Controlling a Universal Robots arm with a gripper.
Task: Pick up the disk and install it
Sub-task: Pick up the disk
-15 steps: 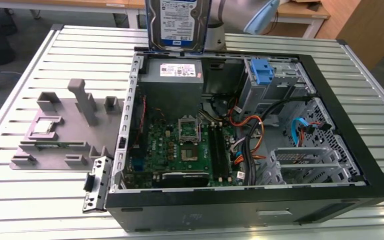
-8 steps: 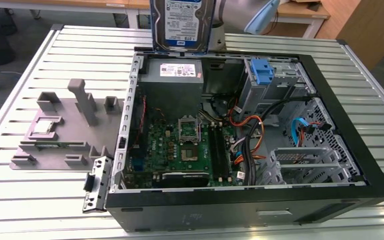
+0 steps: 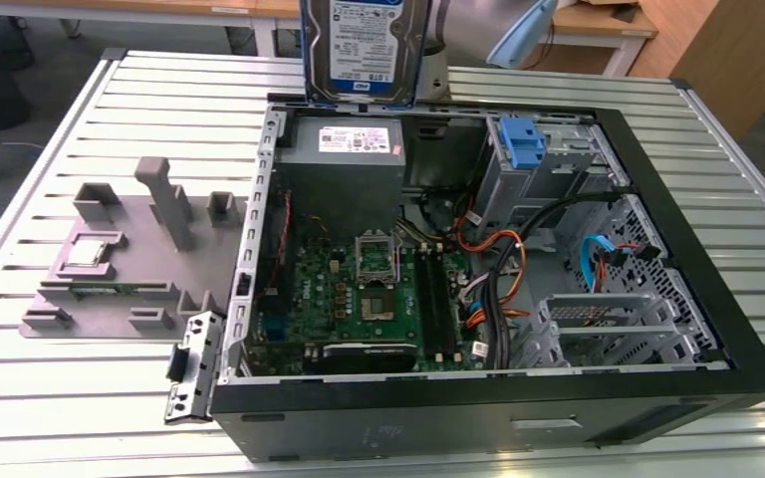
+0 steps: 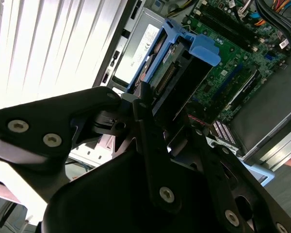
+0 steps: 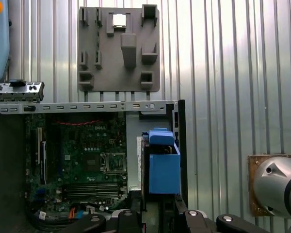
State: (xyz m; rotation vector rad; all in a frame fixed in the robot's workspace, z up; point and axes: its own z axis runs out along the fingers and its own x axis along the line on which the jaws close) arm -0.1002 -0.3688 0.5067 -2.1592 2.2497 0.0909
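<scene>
1. The claw [image 4: 161,104] is clamped on the disk [image 4: 182,73]. In the second wrist view its black fingers [image 4: 148,126] press on one short end, and the blue carrier around the disk points away from the wrist. This grip probably leaves the far end and the carrier tab free (the end that has to meet a bay).

2. In the exterior view the disk hangs upright in the air with its label toward the camera. It is above the far rim of the computer case [image 3: 489,423] and over the grey power supply [image 3: 343,159], touching neither.

3. The case lies on its side with the side panel off, so the interior can be reached from above.

4. Contents of the case:
   - one green motherboard [image 3: 356,299]
   - one upright blue latch [image 3: 522,144]
   - one metal drive cage [image 3: 609,319]
   - a bundle of orange and black cables [image 3: 489,244]

5. On the exterior view's left, well apart from the case, one grey parts holder [image 3: 104,289] rests on the slatted table [image 3: 77,418]. It carries one small silver chip [image 3: 87,251].

6. Count: one disk, one claw, one case.
</scene>
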